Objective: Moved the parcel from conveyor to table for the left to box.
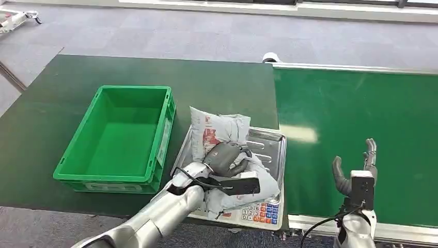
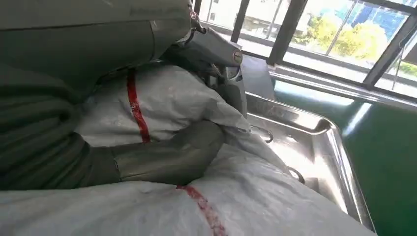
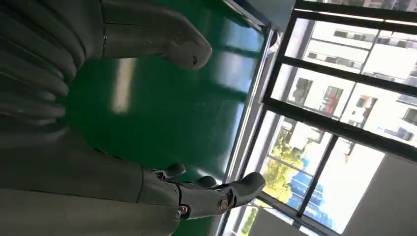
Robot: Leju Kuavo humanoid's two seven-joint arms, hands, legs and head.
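The parcel [image 1: 219, 132] is a white plastic bag with red print, lying crumpled on the steel tray [image 1: 268, 150] of a scale on the dark table. My left hand [image 1: 227, 157] rests on top of it with fingers curled into the bag; in the left wrist view the thumb [image 2: 172, 157] presses into the white plastic [image 2: 167, 98] and a grip shows. The green crate [image 1: 121, 137] stands open and empty to the left of the tray. My right hand [image 1: 356, 173] hovers over the green conveyor belt [image 1: 356, 129], fingers spread and holding nothing [image 3: 196, 194].
The scale's keypad [image 1: 261, 213] faces the table's near edge. A white roller [image 1: 269, 58] marks the conveyor's end at the table's far side. Grey floor lies beyond the table. Windows show in the wrist views.
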